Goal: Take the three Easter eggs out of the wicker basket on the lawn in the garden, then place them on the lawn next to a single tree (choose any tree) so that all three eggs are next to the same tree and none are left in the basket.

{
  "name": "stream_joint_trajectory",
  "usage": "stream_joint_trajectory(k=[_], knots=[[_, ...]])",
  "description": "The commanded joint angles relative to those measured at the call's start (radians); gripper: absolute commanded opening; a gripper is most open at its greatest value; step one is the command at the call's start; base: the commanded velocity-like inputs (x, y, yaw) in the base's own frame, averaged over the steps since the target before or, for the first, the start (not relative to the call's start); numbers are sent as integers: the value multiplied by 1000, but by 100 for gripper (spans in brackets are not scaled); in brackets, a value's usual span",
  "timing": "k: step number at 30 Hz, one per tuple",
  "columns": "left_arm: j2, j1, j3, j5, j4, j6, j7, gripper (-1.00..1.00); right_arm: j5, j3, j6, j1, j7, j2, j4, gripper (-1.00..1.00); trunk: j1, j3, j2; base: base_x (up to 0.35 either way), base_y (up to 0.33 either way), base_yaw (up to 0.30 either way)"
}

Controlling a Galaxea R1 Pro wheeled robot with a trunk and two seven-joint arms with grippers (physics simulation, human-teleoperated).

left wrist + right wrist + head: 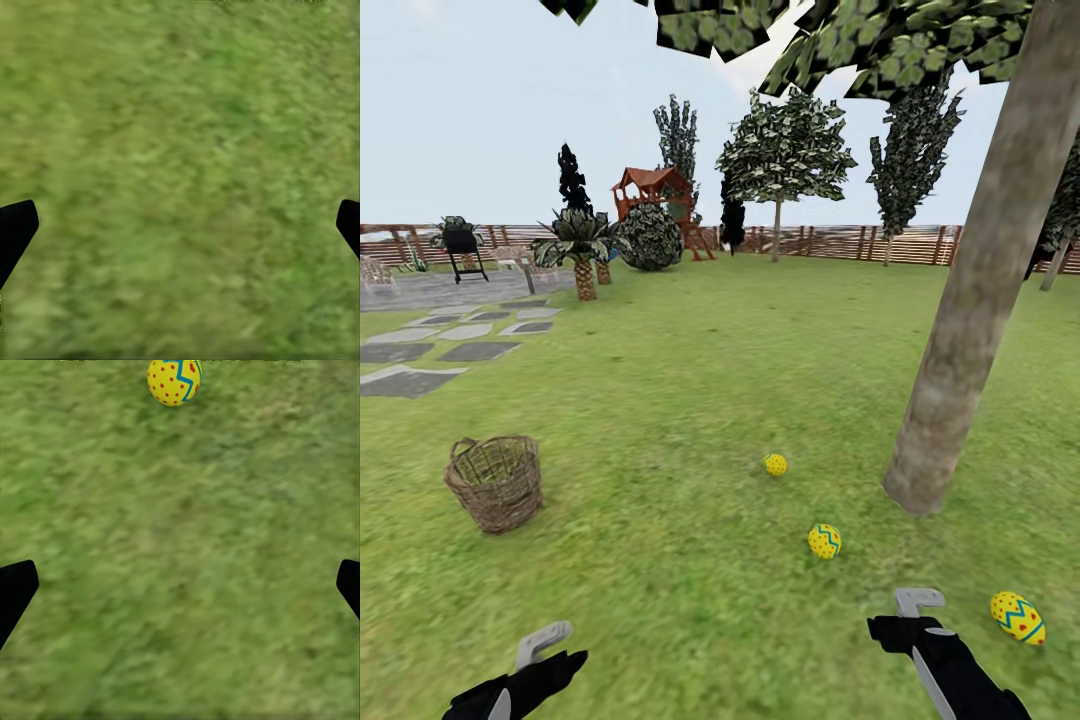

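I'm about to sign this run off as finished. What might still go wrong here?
1. The farthest egg lies well out from the tree; it may not count as next to it.
2. The right hand, open, hangs close to the nearest egg; a careless move might roll it.
3. The wicker basket interior is only partly visible.

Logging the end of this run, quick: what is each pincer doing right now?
Left pincer: open, holding nothing, over bare lawn.
Right pincer: open, holding nothing; an Easter egg lies on the grass ahead of it.
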Motion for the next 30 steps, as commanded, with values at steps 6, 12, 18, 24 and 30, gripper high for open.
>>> stream_joint_trajectory(k=[6,12,18,24,30], knots=[[-1,-1,5,7,-1,10,41,100,4,-1,6,0,1,0,-2,100,-23,18,42,-19,0,0],[-1,-1,5,8,-1,10,46,100,4,-1,6,0,1,2,-2,100,-46,37,84,-246,0,0],[-1,-1,5,8,-1,10,47,100,4,-1,6,0,1,4,-1,100,-69,55,126,-69,0,0],[-1,-1,5,8,-1,10,47,100,4,-1,6,0,1,5,0,100,-92,74,168,-4,0,0],[-2,-1,3,8,-1,10,47,100,4,0,6,0,1,5,0,100,-115,93,210,0,0,0]])
